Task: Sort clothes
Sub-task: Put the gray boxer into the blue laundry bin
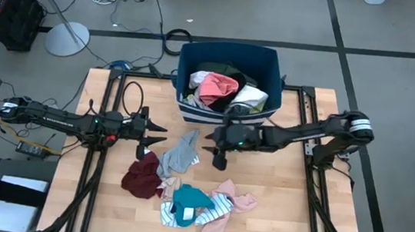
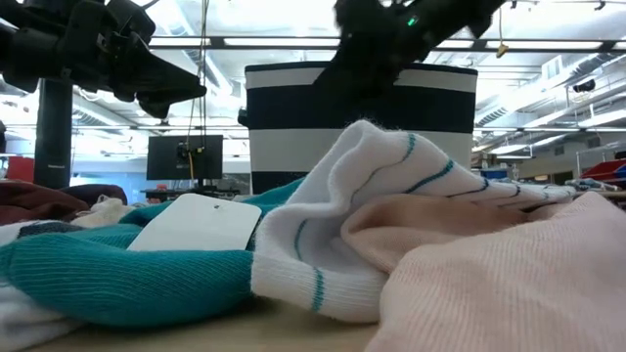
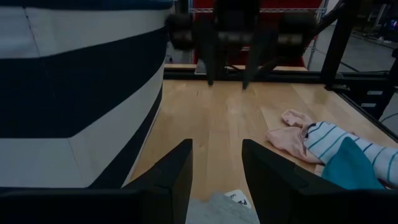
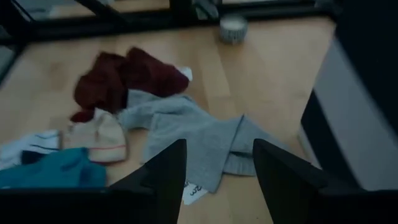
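The left tool (image 1: 161, 134) is held open and empty above the surface (image 1: 284, 194), just left of the grey garment (image 1: 181, 151). The right tool (image 1: 209, 141) is also open and empty, facing the left one from the other side of that garment. A maroon garment (image 1: 141, 178), a teal one (image 1: 191, 199), a striped one (image 1: 217, 207) and a pink one (image 1: 227, 206) are spread on the surface nearer the front. More clothes (image 1: 222, 88), pink, white and dark green, are piled inside the bin (image 1: 270, 62) at the back.
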Available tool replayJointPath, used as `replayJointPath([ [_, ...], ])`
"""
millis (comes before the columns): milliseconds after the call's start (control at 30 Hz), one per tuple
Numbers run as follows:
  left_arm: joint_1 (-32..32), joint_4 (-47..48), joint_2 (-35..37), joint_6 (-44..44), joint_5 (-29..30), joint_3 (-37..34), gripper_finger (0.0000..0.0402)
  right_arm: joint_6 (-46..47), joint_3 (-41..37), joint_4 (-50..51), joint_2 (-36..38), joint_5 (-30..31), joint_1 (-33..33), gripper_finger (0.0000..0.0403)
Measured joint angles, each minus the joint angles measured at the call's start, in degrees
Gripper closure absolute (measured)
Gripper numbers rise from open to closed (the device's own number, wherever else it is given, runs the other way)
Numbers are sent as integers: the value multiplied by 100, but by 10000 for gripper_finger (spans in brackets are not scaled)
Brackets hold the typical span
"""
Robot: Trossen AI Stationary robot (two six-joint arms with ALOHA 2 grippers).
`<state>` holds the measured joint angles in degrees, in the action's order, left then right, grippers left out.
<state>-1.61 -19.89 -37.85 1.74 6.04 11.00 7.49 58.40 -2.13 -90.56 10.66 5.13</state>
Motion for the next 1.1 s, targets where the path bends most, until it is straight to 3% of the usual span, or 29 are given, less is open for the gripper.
replayJointPath([
  [367, 2, 8, 2, 0, 2, 2, 257, 172, 1343, 212, -1894, -366, -126, 215],
  [533, 0, 3, 2, 0, 4, 2, 257, 284, 2125, 961, -2596, -731, -212, 215],
  [733, 1, 3, 0, 0, 7, 2, 257, 295, 2975, 2064, -3188, -742, -256, 215],
  [900, 0, 3, 0, 0, 9, 2, 257, 304, 3371, 2378, -3546, -742, -256, 217],
  [1000, 1, 4, 0, 0, 9, 2, 257, 392, 3466, 2536, -3697, -744, -251, 238],
  [1100, 0, 8, -2, -1, 10, 2, 257, 430, 3486, 2838, -3696, -736, -254, 286],
])
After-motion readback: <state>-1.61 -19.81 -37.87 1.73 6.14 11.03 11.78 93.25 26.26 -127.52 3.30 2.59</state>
